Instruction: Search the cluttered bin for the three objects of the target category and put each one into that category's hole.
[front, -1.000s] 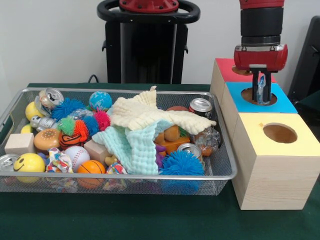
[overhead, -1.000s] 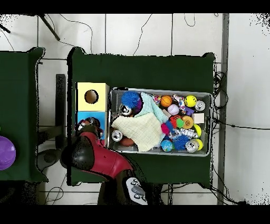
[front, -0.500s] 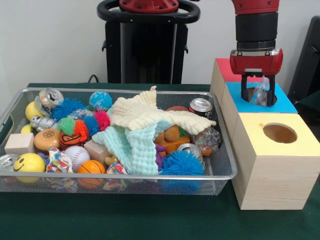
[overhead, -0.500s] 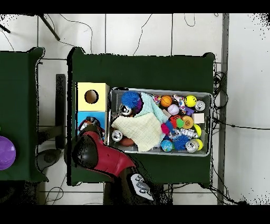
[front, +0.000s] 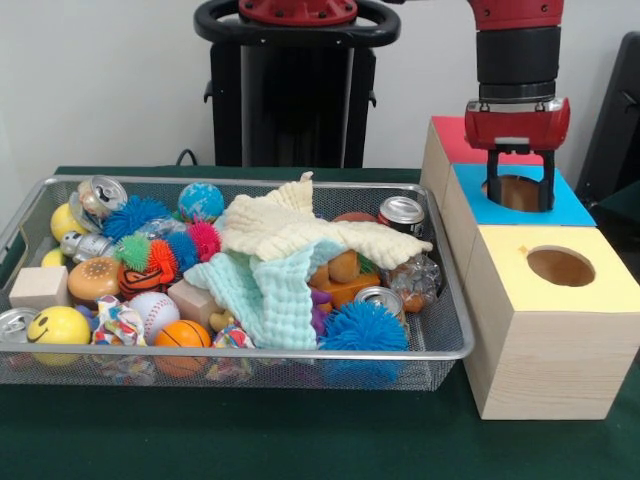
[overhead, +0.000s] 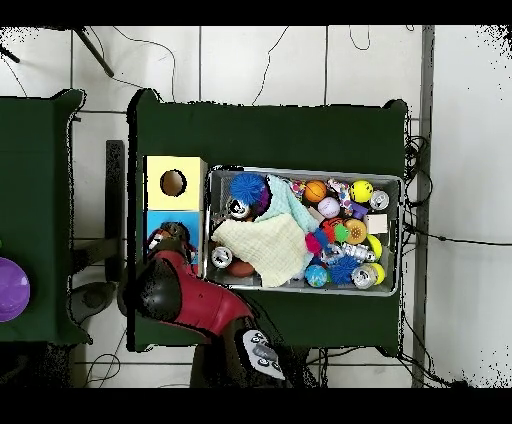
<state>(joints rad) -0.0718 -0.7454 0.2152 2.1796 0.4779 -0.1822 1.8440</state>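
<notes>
My gripper (front: 520, 197) hangs open just above the round hole (front: 515, 192) of the blue-topped box (front: 572, 207). Nothing shows between its two black fingers (front: 547, 185). In the overhead view the red arm (overhead: 178, 292) covers most of that blue box (overhead: 192, 222) and hides the gripper. The wire bin (front: 445, 352) is left of the boxes and holds drink cans (front: 402, 212) (front: 381, 299) (front: 101, 192), a crumpled clear plastic piece (front: 418, 278), balls, spiky toys and wooden blocks. A cream cloth (front: 300, 235) and a mint cloth (front: 265, 292) cover the bin's middle.
A red-topped box (front: 455, 140) stands behind the blue one, and a yellow-topped box (front: 545, 335) with its own hole (front: 559, 266) stands in front. The black pedestal (front: 295, 95) rises behind the bin. In the overhead view the bin (overhead: 300, 171) lies right of the yellow box (overhead: 173, 184).
The crumpled clear piece held in the gripper over the blue box's hole is gone from view. The fingers have spread apart and the gripper has come down slightly.
</notes>
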